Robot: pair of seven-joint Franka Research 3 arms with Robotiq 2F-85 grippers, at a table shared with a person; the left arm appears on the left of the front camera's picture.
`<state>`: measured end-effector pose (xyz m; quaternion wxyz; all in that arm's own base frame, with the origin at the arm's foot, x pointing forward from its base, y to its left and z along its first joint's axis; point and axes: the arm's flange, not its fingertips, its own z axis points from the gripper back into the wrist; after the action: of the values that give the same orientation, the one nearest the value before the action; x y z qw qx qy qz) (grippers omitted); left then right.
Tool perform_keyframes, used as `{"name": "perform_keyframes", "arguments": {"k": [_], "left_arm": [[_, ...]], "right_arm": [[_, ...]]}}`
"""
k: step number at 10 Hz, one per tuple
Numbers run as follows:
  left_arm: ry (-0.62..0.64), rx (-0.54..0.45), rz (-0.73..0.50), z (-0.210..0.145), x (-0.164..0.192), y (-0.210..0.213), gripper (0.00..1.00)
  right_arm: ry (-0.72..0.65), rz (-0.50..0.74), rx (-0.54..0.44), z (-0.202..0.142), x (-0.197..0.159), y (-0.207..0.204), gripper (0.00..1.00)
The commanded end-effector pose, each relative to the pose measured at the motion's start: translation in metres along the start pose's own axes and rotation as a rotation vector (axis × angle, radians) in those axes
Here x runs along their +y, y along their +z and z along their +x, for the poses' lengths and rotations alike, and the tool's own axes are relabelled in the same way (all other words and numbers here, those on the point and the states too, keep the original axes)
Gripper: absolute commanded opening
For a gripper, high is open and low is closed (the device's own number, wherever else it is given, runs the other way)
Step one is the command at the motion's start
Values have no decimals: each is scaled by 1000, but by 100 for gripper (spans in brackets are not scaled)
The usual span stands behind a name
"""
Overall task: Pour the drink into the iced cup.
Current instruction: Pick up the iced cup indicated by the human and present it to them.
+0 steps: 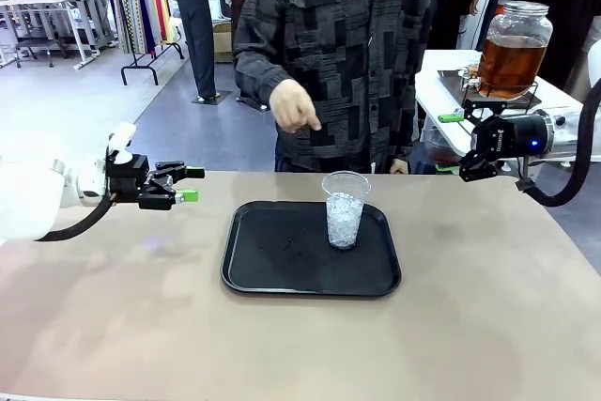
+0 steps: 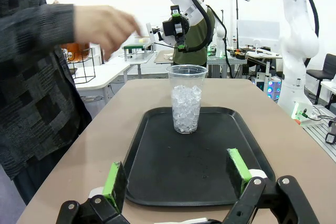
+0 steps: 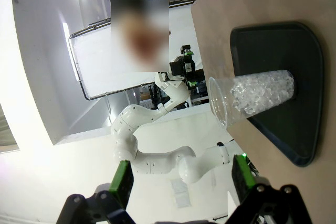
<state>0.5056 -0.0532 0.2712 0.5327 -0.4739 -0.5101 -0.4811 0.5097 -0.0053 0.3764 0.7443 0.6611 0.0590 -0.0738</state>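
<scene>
Two end effectors hang above the beige worktop (image 1: 488,326), both with their green-padded fingers spread wide and holding nothing. The left end effector (image 1: 191,185) hovers over the left side and points right, toward the black tray (image 1: 310,290). The right end effector (image 1: 452,143) is raised at the far right corner and faces left.

The tray lies flat in the middle of the worktop. On it, a little right of centre, stands the clear plastic cup (image 1: 345,208). It is upright, long axis vertical and open mouth up, with crushed ice filling well over half of it.

Past the worktop's far edge a person in a dark patterned shirt holds one hand (image 1: 294,105) in the air above and left of the cup, touching nothing.

Farthest back, at the far right, a white side table (image 1: 434,82) carries the large glass jar (image 1: 515,30). The jar is upright on a wire stand, its silvery lid on top. The amber-brown drink (image 1: 507,65) fills its lower part, well apart from the cup.
</scene>
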Motion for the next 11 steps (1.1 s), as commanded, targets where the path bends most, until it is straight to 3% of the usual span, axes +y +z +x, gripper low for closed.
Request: {"name": "perform_keyframes", "arguments": {"k": [1, 11], "left_arm": [[-2, 0, -1, 2, 0, -1, 100], [-2, 0, -1, 2, 0, -1, 100]], "right_arm": [[5, -3, -5, 1, 2, 0, 100], [5, -3, -5, 1, 2, 0, 100]]}}
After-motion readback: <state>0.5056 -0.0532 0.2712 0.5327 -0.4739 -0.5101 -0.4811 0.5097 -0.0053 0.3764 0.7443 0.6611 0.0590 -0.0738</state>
